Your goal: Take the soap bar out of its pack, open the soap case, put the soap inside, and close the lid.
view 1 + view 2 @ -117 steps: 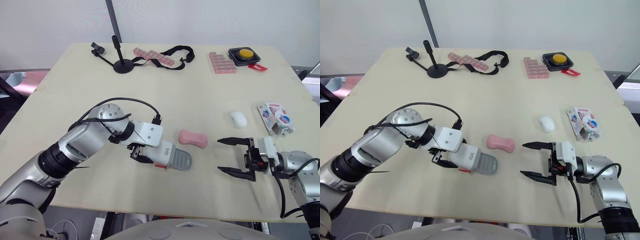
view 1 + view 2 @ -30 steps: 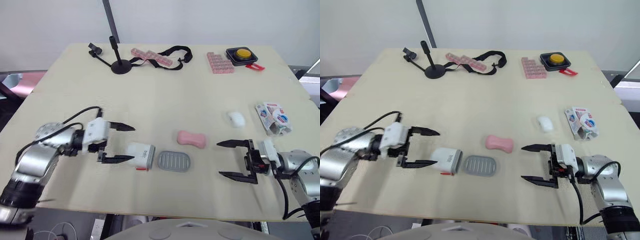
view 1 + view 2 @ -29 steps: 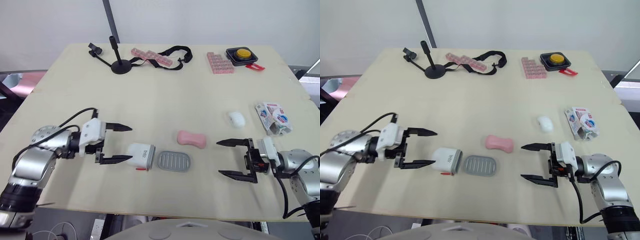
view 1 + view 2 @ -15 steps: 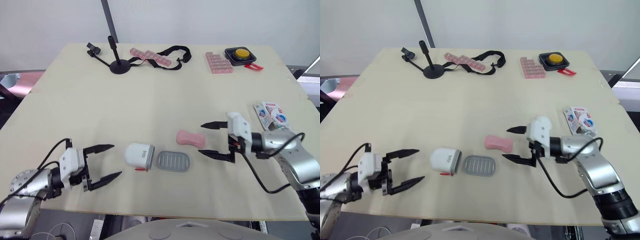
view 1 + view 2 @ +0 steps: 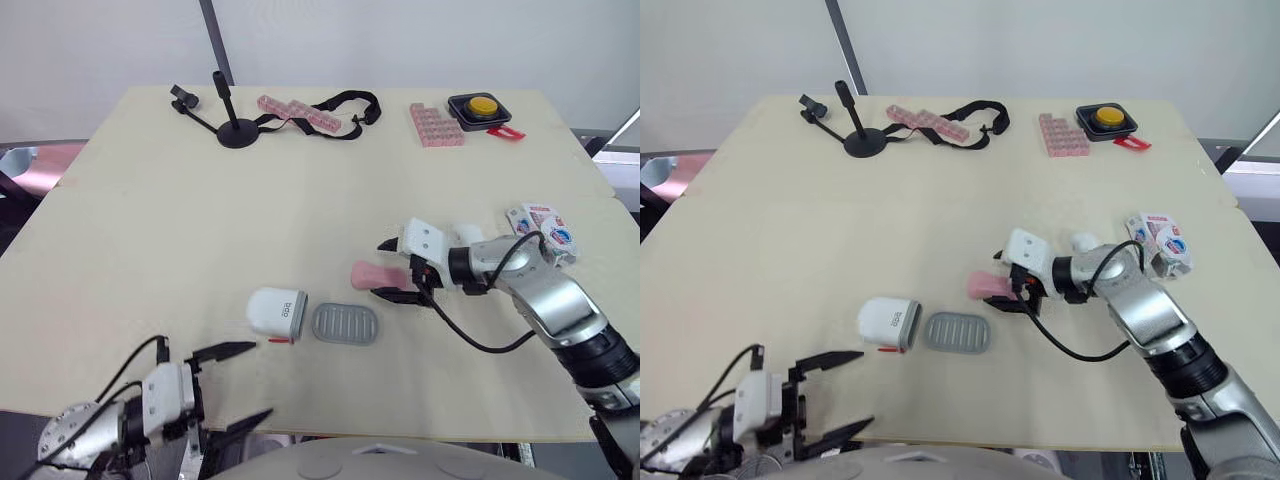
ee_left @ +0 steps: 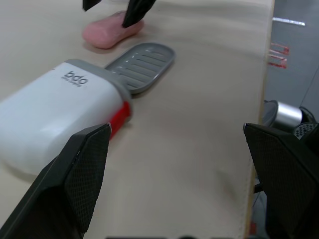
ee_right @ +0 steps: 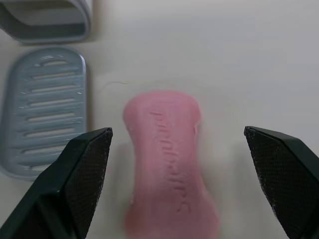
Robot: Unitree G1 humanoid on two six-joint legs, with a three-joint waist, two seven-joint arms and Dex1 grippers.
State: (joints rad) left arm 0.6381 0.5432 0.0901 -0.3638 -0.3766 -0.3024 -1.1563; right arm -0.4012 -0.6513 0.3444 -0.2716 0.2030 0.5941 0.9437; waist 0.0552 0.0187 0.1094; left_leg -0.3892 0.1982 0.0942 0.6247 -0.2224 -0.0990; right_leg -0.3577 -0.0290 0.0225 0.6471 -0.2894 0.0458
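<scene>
The pink soap bar (image 5: pixel 366 273) lies bare on the table, right of centre. My right gripper (image 5: pixel 381 269) is open, with one finger on each side of the soap's right end; the right wrist view shows the soap (image 7: pixel 167 154) between the fingers (image 7: pixel 84 169). The white soap case (image 5: pixel 277 311) lies on its side, its grey ribbed tray (image 5: pixel 346 323) flat beside it, just left of the soap. My left gripper (image 5: pixel 258 380) hangs open at the table's front edge, holding nothing, short of the case (image 6: pixel 55 114).
The torn soap pack (image 5: pixel 545 224) lies at the right edge, with a small white object (image 5: pixel 1083 241) behind my right arm. At the back stand a black stand (image 5: pixel 235 125), a black strap (image 5: pixel 350 105), pink pill boxes (image 5: pixel 435 125) and a yellow button (image 5: pixel 485 107).
My right gripper has moved left and now straddles the soap. My left gripper has let go of the case and drawn back to the front edge. The grey tray lies apart from the case.
</scene>
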